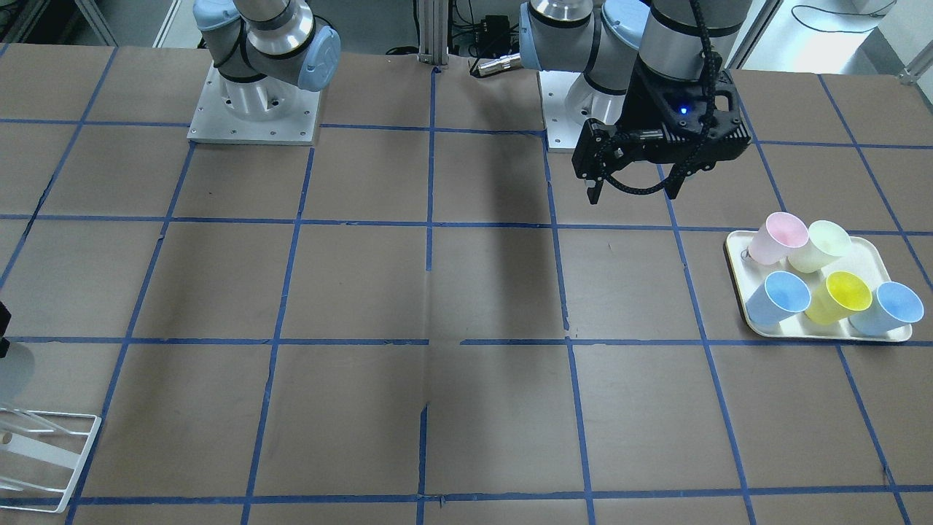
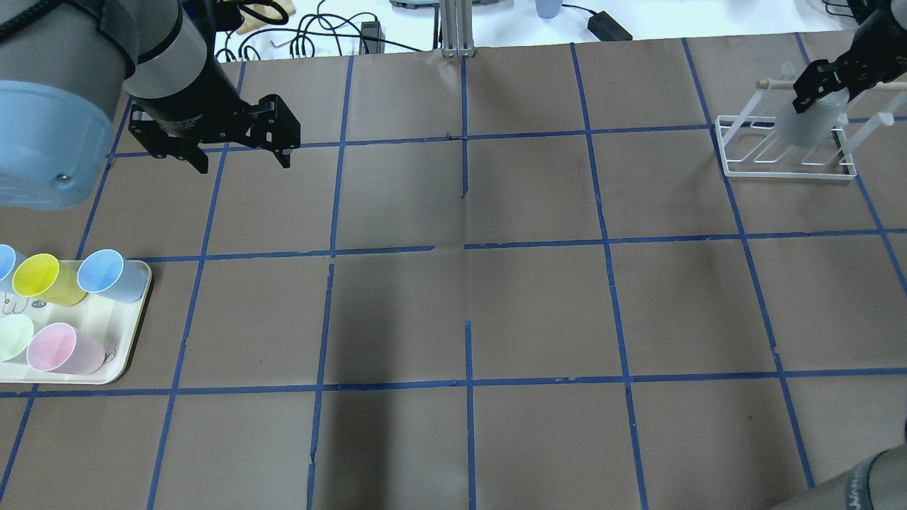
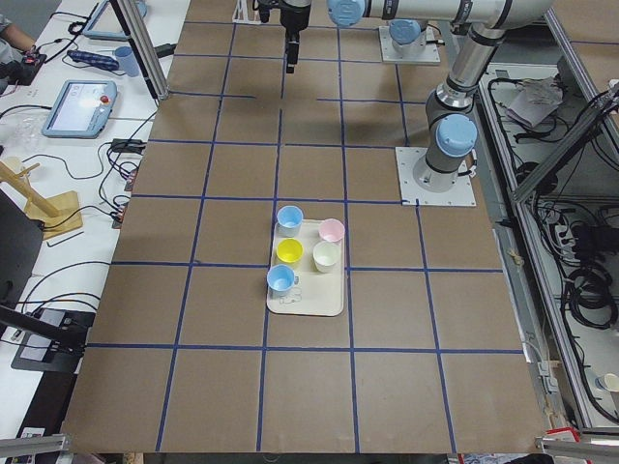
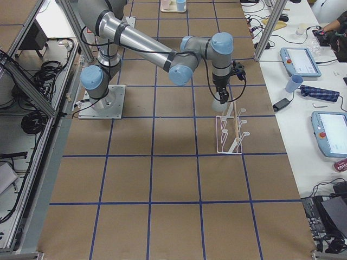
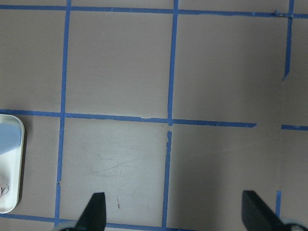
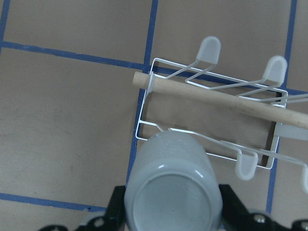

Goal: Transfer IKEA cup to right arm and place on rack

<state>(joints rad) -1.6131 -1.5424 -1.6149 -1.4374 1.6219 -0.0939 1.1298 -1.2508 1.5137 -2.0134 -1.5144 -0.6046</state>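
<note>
The pale IKEA cup (image 2: 808, 127) is gripped between the fingers of the right claw (image 2: 822, 99) and is held directly over the white wire rack (image 2: 786, 175), just beside its wooden peg (image 6: 192, 91). The left claw (image 2: 244, 164) is held open and empty above the counter (image 2: 531, 304), near a tray (image 2: 120, 333) of coloured cups.

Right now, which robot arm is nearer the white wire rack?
Right. The right arm holds the IKEA cup in its jaws over the rack; the left arm hangs, jaws open, far across the table, near the tray of coloured cups.
</note>
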